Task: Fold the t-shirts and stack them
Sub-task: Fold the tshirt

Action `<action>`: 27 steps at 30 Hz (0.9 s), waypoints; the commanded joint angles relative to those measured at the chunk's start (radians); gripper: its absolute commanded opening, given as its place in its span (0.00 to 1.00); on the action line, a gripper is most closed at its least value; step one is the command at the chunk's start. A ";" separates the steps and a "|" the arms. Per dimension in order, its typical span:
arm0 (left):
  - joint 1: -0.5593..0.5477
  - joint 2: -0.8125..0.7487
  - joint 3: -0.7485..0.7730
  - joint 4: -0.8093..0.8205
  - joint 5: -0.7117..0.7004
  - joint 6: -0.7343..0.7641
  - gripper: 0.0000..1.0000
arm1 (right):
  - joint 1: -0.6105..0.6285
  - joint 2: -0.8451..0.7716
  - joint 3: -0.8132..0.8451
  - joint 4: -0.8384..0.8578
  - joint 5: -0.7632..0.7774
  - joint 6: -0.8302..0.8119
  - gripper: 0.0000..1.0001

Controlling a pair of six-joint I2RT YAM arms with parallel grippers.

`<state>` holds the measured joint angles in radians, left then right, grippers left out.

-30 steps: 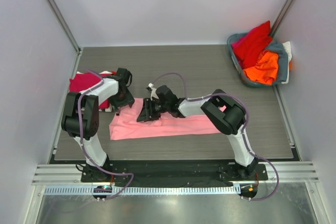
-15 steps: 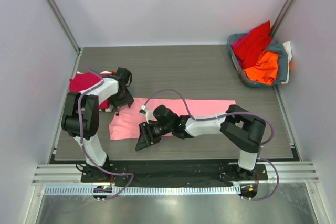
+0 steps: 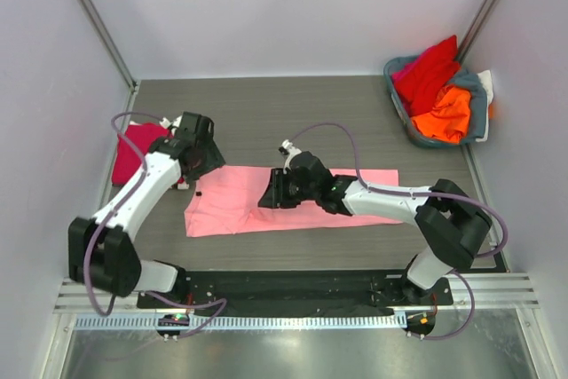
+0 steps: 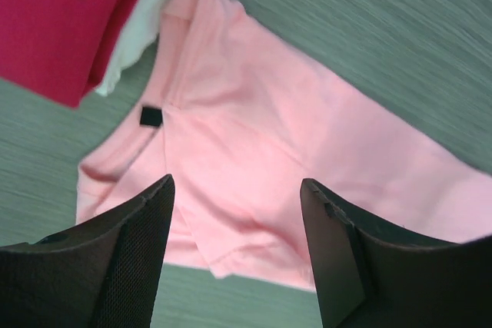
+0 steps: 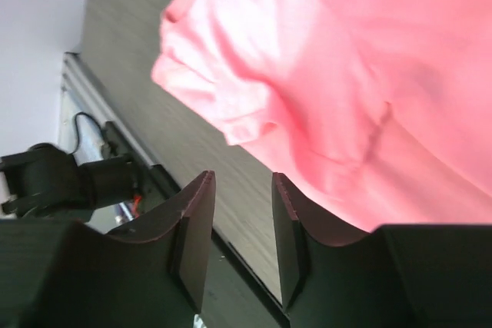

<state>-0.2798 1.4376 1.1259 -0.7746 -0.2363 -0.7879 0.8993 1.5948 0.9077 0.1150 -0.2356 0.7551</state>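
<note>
Directly under the right end effector [image 3: 269, 193] lies the pink t-shirt [image 3: 229, 212].

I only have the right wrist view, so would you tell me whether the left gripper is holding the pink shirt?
Observer: No. The left gripper hangs open above the light pink t-shirt, with nothing between its fingers.
Operator: Thank you. Is anything stacked yet?
Observer: Yes. A folded crimson t-shirt lies on a white one at the left side of the table, beside the pink shirt's collar end.
Operator: What is left to fold?
Observer: A red t-shirt and an orange t-shirt sit heaped in the grey-blue basket at the far right corner.
</note>
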 commanded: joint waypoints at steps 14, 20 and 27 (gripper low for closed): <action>-0.071 -0.572 -0.583 0.248 0.436 -0.200 0.63 | -0.019 0.071 -0.043 -0.057 0.091 0.081 0.28; -0.104 -0.574 -0.632 0.256 0.439 -0.234 0.58 | -0.017 0.129 -0.044 -0.025 0.096 0.113 0.25; -0.137 -0.545 -0.650 0.264 0.370 -0.249 0.53 | -0.020 0.169 -0.020 -0.009 0.082 0.128 0.25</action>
<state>-0.4072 0.8864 0.4835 -0.5529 0.1581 -1.0187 0.8814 1.7500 0.8581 0.0639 -0.1593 0.8677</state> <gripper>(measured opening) 0.534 0.255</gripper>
